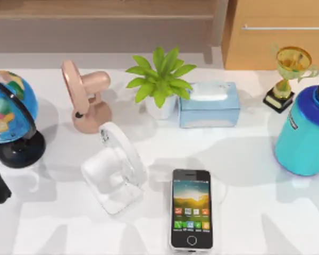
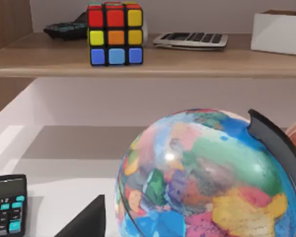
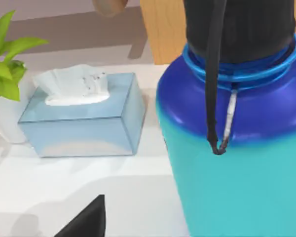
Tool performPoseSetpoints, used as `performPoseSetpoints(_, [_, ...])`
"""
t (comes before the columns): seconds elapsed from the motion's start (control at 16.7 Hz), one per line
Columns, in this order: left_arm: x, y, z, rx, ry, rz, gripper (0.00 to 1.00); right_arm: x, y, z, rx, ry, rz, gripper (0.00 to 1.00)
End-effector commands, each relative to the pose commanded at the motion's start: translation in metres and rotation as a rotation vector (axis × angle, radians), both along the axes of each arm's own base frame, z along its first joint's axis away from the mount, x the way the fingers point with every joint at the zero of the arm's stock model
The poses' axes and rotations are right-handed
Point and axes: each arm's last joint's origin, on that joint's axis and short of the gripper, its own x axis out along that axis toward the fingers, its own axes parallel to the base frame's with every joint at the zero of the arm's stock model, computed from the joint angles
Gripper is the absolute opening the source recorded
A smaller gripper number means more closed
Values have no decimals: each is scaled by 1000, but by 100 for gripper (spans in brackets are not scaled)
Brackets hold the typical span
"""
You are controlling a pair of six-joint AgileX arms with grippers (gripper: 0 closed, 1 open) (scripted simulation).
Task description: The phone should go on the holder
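White glossy bench (image 1: 255, 212) below a wooden shelf and cabinet, crowded along the back with a painted globe on a black stand (image 1: 8, 109), a leafy green plant in a white pot (image 1: 159, 79), a pale blue tissue box (image 1: 210, 103), a gold trophy (image 1: 290, 74) and a teal-and-blue water bottle with a black cap (image 1: 303, 133).

Lying flat and screen up at the front edge: the silver-rimmed smartphone with a colourful icon screen (image 1: 191, 210), well apart from both claws. Between it and the left claw (image 2: 84, 223), just beside the phone: a translucent white stand-shaped holder (image 1: 114, 167). Farther back from it, a pink desk fan.

Left claw parked in front of the globe, right claw (image 3: 84, 222) close in front of the bottle. Cannot tell for either whether released or clenched; nothing grasped on what shows.

Judged as the reach-and-grasp step, not yet begun. To do it well:
- Probably bring in the nearer right claw, rising clear of the bottle first.
- Come down over the phone's long edges and pinch across the narrow width, near the middle, to keep it from tipping.
- Lift fully before travelling, then tilt the phone to match the holder's sloped back.
- Steer wide of the tissue box and plant.

Hard to make out: the white holder's lip and slot against the white bench.
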Motion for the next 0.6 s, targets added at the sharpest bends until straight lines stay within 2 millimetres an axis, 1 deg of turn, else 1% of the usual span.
performPoseSetpoints(0.18, [0, 0, 0, 0, 0, 0, 100, 19, 29, 5, 10, 315, 86, 100])
performPoseSetpoints(0.3, [0, 0, 0, 0, 0, 0, 100, 33, 54, 1, -31, 549, 111, 100])
performPoseSetpoints(0.48, [0, 0, 0, 0, 0, 0, 100, 53, 99, -13, -146, 859, 94, 100])
performPoseSetpoints(0.6, [0, 0, 0, 0, 0, 0, 100, 65, 134, -21, -226, 1000, 58, 100])
